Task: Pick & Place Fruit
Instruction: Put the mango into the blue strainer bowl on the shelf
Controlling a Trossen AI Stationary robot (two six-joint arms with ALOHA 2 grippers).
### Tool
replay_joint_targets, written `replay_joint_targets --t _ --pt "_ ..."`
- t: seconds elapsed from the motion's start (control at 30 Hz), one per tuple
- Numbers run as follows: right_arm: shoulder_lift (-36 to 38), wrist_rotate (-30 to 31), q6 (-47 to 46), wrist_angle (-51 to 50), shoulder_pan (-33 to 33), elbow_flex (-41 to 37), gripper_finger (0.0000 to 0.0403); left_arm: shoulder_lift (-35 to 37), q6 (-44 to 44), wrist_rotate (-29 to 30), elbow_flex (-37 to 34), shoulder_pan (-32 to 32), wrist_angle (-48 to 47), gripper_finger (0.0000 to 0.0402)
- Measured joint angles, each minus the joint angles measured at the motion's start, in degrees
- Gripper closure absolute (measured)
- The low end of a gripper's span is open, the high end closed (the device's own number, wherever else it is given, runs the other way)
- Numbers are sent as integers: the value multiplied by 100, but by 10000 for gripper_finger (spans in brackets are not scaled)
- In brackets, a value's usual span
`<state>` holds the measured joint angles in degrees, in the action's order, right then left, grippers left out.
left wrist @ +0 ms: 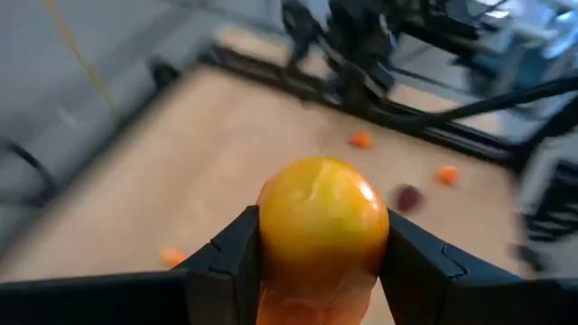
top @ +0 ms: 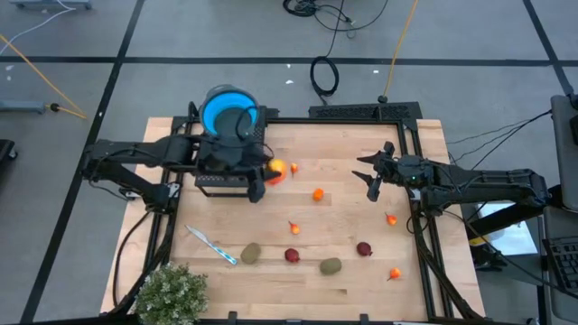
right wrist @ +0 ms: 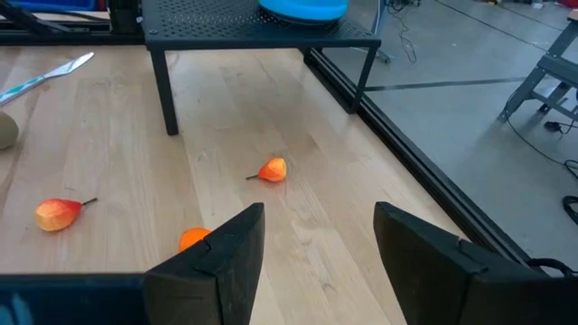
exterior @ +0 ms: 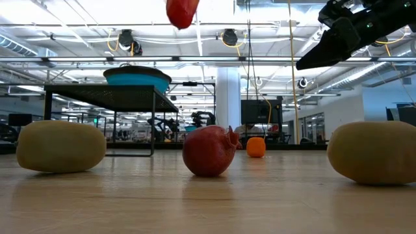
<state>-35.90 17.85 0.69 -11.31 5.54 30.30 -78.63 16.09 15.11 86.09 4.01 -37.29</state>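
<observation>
My left gripper [top: 269, 172] is shut on a red-orange fruit [left wrist: 323, 217] with a yellow end. It hangs beside a black mesh stand [top: 223, 183] that carries a blue bowl [top: 229, 109]. In the low view the fruit [exterior: 182, 12] shows high above the table. My right gripper [top: 373, 177] hovers open near the table's right side, touching nothing. Other fruit lie on the wood: an orange ball [top: 318, 193], two olive ovals [top: 250, 254] [top: 330, 265], two dark red rounds [top: 292, 255] [top: 364, 248] and small orange pieces [top: 391, 218] [top: 395, 273] [top: 293, 227]. My left gripper pinches the fruit's two sides [left wrist: 271, 236] between its two fingers [left wrist: 228, 262]. The fingers reach in from the table's left, slanting a little downward. The yellow end [left wrist: 321, 185] sticks out past the fingertips. The fruit is lifted clear of the table.
A thin blue-and-white stick [top: 211, 244] lies near the left front, and a bushy green plant [top: 172, 293] stands at the near left corner. A black frame [top: 417, 194] runs along the table's right side and far edge. The orange ball and a small orange piece lie on the wood between the two grippers.
</observation>
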Motion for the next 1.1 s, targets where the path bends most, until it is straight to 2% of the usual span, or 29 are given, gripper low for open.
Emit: replay_joint_targets --t 0.2,0.4,0.53,0.67,0.9,1.1 --pt "-2 2 0 -3 0 0 202 -5 -1769 1548 253 127 7 238" --pt "0 2 0 -4 -2 0 202 -11 -3195 2659 253 101 177 236" --pt "0 2 0 -4 0 0 202 -11 -3821 3160 253 99 512 226" --pt "0 4 0 -4 -2 0 202 -11 -4378 3306 253 99 820 234" --pt "-2 4 -1 -4 -2 0 202 -11 -4286 3423 253 46 885 233" --pt "0 4 -2 -4 -1 0 202 -11 -2809 3352 253 -497 768 239"
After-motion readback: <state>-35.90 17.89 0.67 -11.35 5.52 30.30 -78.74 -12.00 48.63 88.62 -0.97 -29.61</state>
